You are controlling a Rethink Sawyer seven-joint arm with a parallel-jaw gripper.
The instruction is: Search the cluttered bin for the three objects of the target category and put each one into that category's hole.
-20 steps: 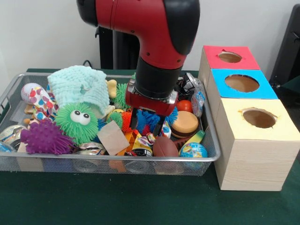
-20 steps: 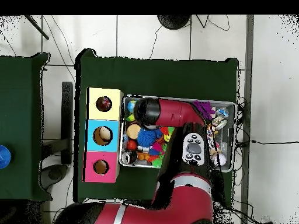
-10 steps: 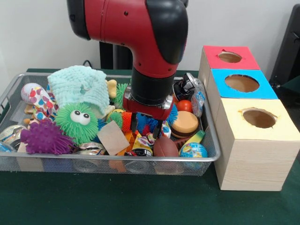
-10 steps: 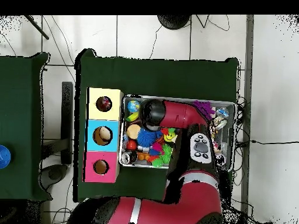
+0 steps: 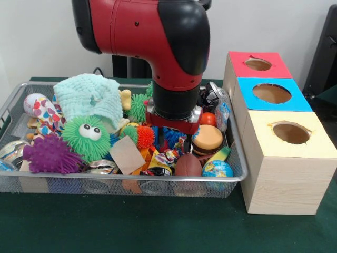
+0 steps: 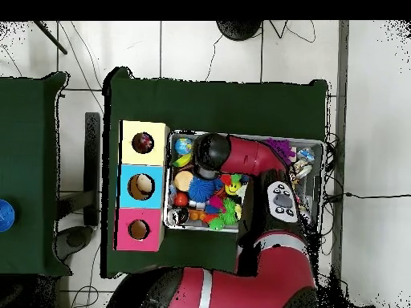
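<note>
Front view: a red and black arm reaches down into a wire mesh bin (image 5: 131,182) crammed with toys. Its pincer (image 5: 174,143) is sunk among them, just left of a toy hamburger (image 5: 207,139), which serves here as the landmark. Two dark prongs show below the red wrist with a gap between them, so the pincer looks parted and empty, though the tips are partly hidden by clutter. A brown toy football (image 5: 188,165) lies just below and left of the hamburger, and a small globe ball (image 5: 217,169) just below it. A red ball (image 5: 207,119) sits just above it. Well left of the hamburger are a green fuzzy ball with eyes (image 5: 86,137), a purple spiky ball (image 5: 51,154) and a mint cloth (image 5: 89,96). To its right stands a wooden box with three holes, topped red (image 5: 258,64), blue (image 5: 271,94) and yellow (image 5: 290,133).

The target category is not named, so which toy is wanted cannot be told. The risk, as I judge it: the prongs may close on two crowded toys at once, or pinch a round ball off-centre so it squirts away deeper into the pile.

Overhead view: the arm's elbow covers the bin's middle, hiding the pincer. The hamburger (image 6: 184,180) lies beside the box's blue hole (image 6: 141,186). A lifted toy could snag neighbours and spill them onto the green tabletop (image 6: 217,104).
</note>
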